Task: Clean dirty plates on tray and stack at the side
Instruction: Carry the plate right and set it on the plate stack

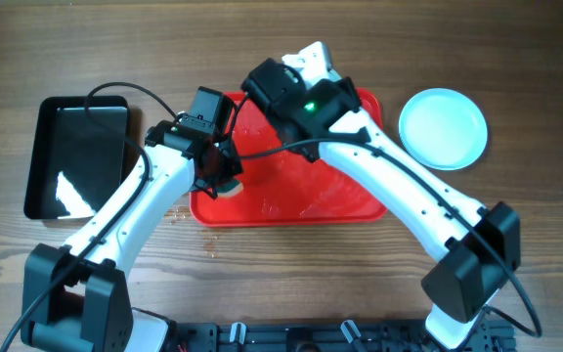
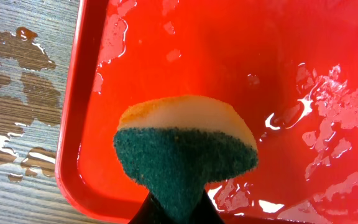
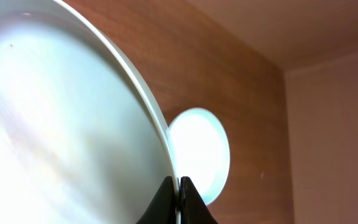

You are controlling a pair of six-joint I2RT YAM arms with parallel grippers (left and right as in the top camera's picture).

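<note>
Wooden table (image 1: 291, 284) under both arms. Wet red tray (image 1: 301, 200) directly below left jaws. Black tray (image 1: 42, 156) well off to their outer side. Rim of tilted plate (image 3: 55, 124) clamped in right jaws. Beyond them, second plate (image 1: 444, 128) lies flat on table, apart from red tray. Green-yellow sponge (image 2: 185, 155) clamped in left jaws, over tray's left side.

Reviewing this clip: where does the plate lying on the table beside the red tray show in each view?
Overhead: the plate lies upper right, beside the tray.
Left wrist: not in it.
Right wrist: lower centre, behind the rim of the held plate.
Shared landmark: the wooden table.
</note>
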